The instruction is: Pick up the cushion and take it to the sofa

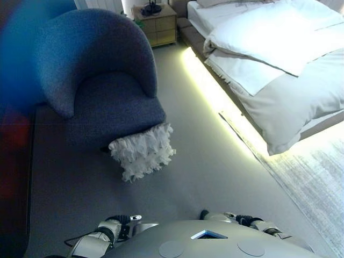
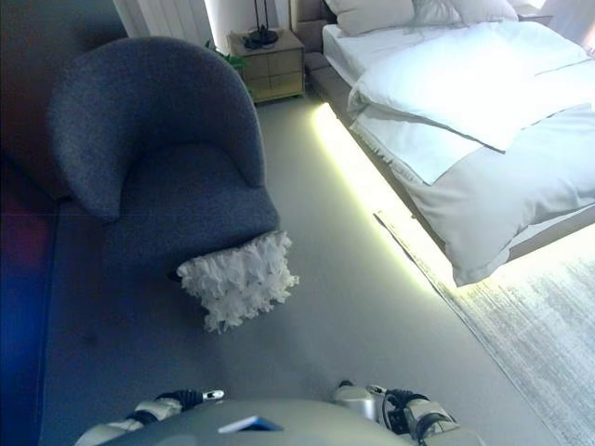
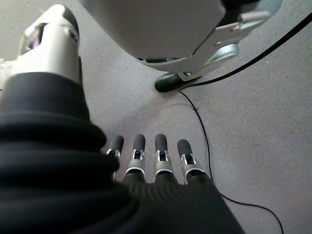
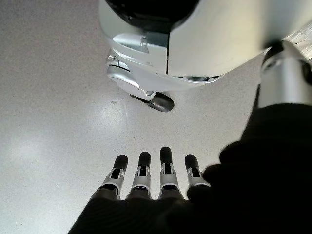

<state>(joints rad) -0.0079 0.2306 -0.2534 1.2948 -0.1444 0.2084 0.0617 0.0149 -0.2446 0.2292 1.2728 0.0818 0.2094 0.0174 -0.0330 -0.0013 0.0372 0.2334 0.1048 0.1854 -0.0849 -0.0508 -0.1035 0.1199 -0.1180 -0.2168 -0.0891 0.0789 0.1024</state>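
A white ruffled cushion [image 1: 142, 150] lies on the grey floor, leaning against the front of a blue armchair [image 1: 97, 80] with a curved back. It also shows in the right eye view [image 2: 239, 277]. My left hand [image 3: 146, 156] hangs at my side with straight fingers pointing at the floor, holding nothing. My right hand [image 4: 153, 170] hangs the same way, open and empty. Both hands are well short of the cushion, which is ahead of me and slightly to the left.
A bed [image 1: 279, 70] with white bedding stands at the right, with a lit strip along its lower edge. A wooden nightstand [image 1: 156, 24] stands at the back. A pale rug [image 1: 317, 183] lies at the right front. Bare floor runs between armchair and bed.
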